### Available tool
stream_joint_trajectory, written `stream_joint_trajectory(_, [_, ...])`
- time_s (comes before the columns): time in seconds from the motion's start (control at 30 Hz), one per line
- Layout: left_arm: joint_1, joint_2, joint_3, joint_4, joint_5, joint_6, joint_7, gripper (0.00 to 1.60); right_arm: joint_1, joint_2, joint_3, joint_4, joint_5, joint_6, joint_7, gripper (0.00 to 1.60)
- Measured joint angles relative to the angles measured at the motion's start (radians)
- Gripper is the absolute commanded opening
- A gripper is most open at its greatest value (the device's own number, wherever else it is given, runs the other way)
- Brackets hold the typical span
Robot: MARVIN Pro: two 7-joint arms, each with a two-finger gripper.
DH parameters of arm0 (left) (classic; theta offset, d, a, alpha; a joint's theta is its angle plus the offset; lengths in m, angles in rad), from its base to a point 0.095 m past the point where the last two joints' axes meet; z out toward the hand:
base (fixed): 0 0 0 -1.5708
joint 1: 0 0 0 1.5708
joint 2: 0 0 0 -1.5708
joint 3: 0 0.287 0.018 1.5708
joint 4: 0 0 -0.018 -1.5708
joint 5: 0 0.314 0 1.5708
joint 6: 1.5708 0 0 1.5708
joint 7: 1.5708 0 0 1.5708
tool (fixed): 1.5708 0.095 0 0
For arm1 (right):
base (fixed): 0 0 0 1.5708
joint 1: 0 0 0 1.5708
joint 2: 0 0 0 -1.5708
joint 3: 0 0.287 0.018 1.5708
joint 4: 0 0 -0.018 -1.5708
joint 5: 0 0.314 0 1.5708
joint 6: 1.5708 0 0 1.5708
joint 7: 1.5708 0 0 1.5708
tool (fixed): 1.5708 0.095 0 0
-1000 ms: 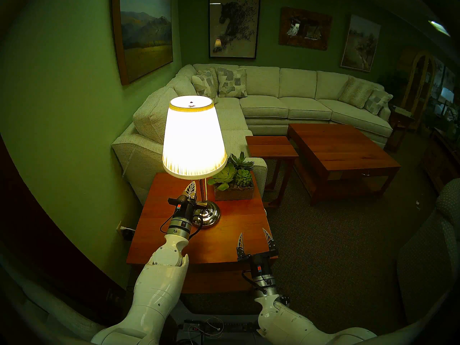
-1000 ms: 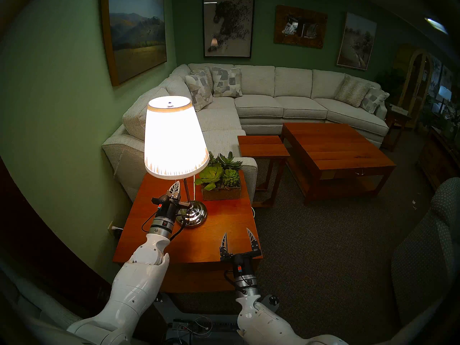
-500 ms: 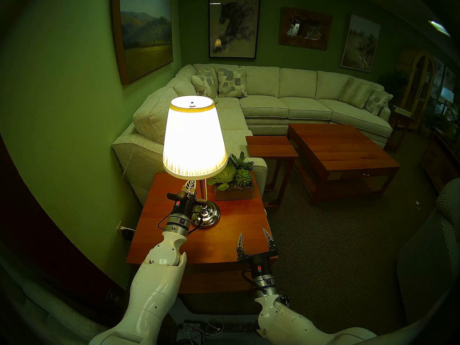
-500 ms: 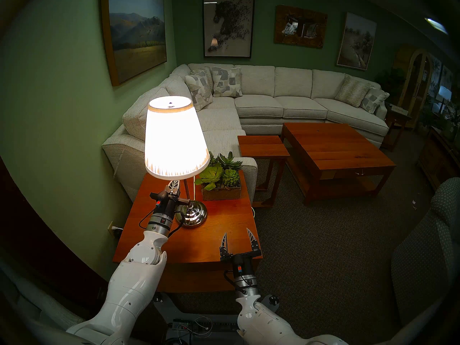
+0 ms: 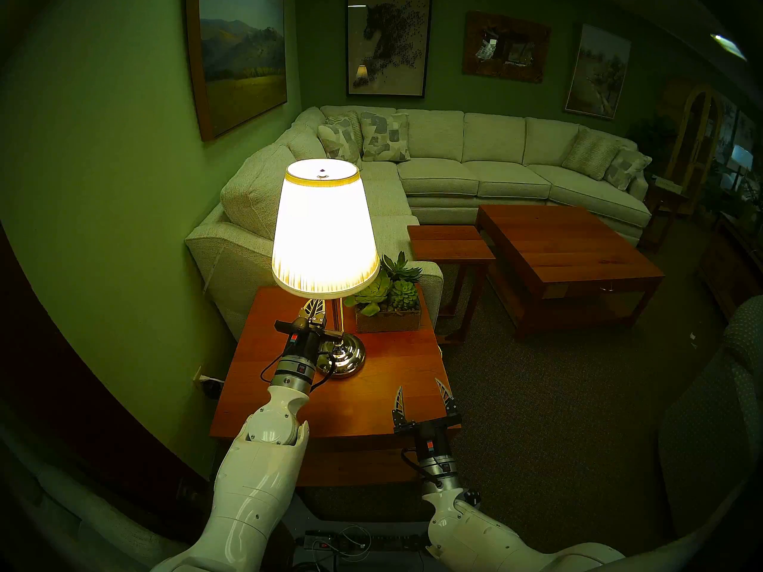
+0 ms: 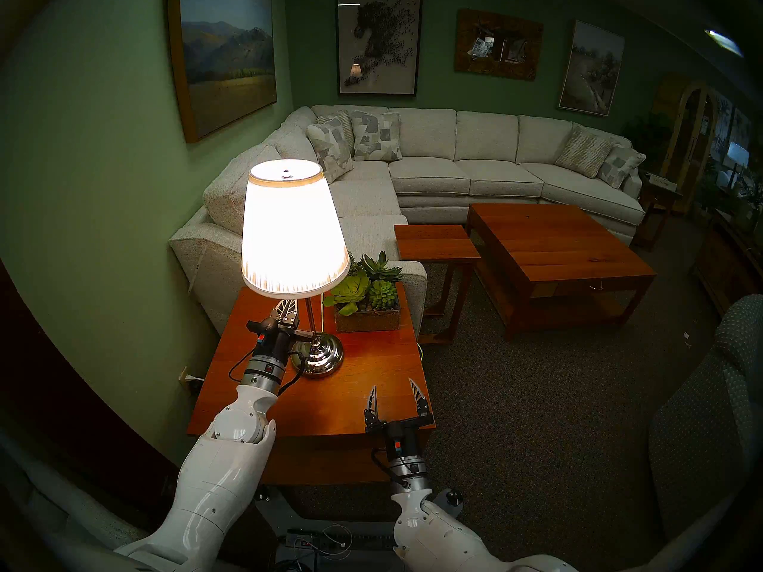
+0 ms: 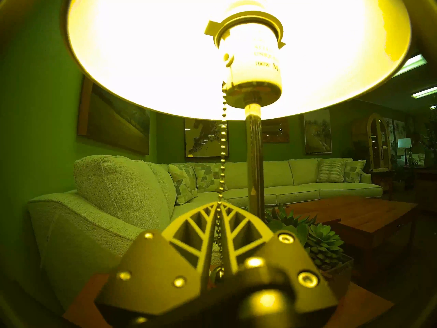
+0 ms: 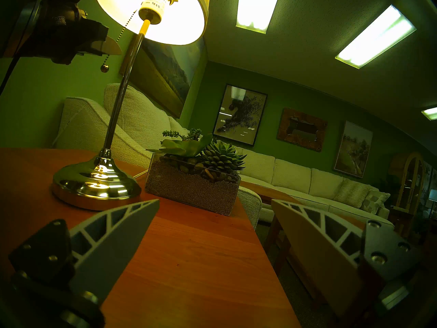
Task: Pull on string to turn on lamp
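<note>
The lamp (image 5: 325, 228) stands lit on the wooden side table (image 5: 371, 398), with a glowing white shade, a chrome pole (image 7: 255, 166) and a domed chrome base (image 5: 346, 354). The thin beaded string (image 7: 223, 154) hangs from the socket just left of the pole. My left gripper (image 7: 218, 203) is shut on the string right under the shade rim, and the string's bead (image 7: 220, 272) dangles below the fingers. The right wrist view also shows the string (image 8: 121, 32) and its bead (image 8: 104, 68). My right gripper (image 5: 419, 387) is open and empty over the table's front right corner.
A glass planter of succulents (image 5: 388, 315) stands just right of the lamp base. A pale sectional sofa (image 5: 454, 166) lies behind the table. A small wooden table (image 5: 450, 245) and a coffee table (image 5: 565, 261) stand to the right. A power strip and cables (image 5: 342, 542) lie on my grey base.
My left gripper has risen slightly toward the shade's rim while shut on the string, and the shade has shifted a little to the right. The lamp stays lit. The right arm has not moved.
</note>
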Motion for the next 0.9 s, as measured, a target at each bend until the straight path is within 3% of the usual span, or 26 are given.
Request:
stream_joint_trajectory(0.27, [0.045, 0.006, 0.002, -0.047, -0.001, 0.011, -0.008, 0.77, 0.0, 0.0, 0.0, 0.0, 0.0, 0.0, 0.0, 1.6])
stream_joint_trajectory(0.3, [0.056, 0.008, 0.002, -0.056, -0.001, 0.012, -0.009, 0.87, 0.0, 0.0, 0.0, 0.0, 0.0, 0.0, 0.0, 1.6])
stream_joint_trajectory(0.43, [0.084, 0.013, 0.0, -0.084, -0.002, 0.017, -0.011, 0.92, 0.0, 0.0, -0.002, 0.0, 0.0, 0.0, 0.0, 1.6])
stream_joint_trajectory(0.5, [0.101, 0.017, -0.001, -0.102, -0.003, 0.019, -0.014, 1.09, 0.0, 0.0, -0.002, 0.0, 0.0, 0.0, 0.0, 1.6])
stream_joint_trajectory(0.57, [0.109, 0.019, -0.002, -0.11, -0.004, 0.019, -0.015, 1.11, 0.0, 0.0, -0.002, 0.0, 0.0, 0.0, 0.0, 1.6])
stream_joint_trajectory(0.6, [0.124, 0.022, -0.005, -0.125, -0.006, 0.02, -0.017, 1.24, 0.0, 0.0, -0.002, 0.0, 0.0, 0.0, 0.0, 1.6])
stream_joint_trajectory(0.73, [0.152, 0.031, -0.017, -0.149, -0.013, 0.021, -0.02, 1.34, 0.0, 0.0, -0.002, 0.0, 0.0, 0.0, 0.0, 1.6])
stream_joint_trajectory(0.8, [0.168, 0.037, -0.03, -0.16, -0.02, 0.02, -0.019, 1.56, 0.0, 0.0, -0.002, 0.0, 0.0, 0.0, 0.0, 1.6])
stream_joint_trajectory(0.9, [0.181, 0.042, -0.044, -0.168, -0.028, 0.02, -0.015, 1.6, 0.0, 0.0, -0.002, 0.0, 0.0, 0.0, 0.0, 1.6])
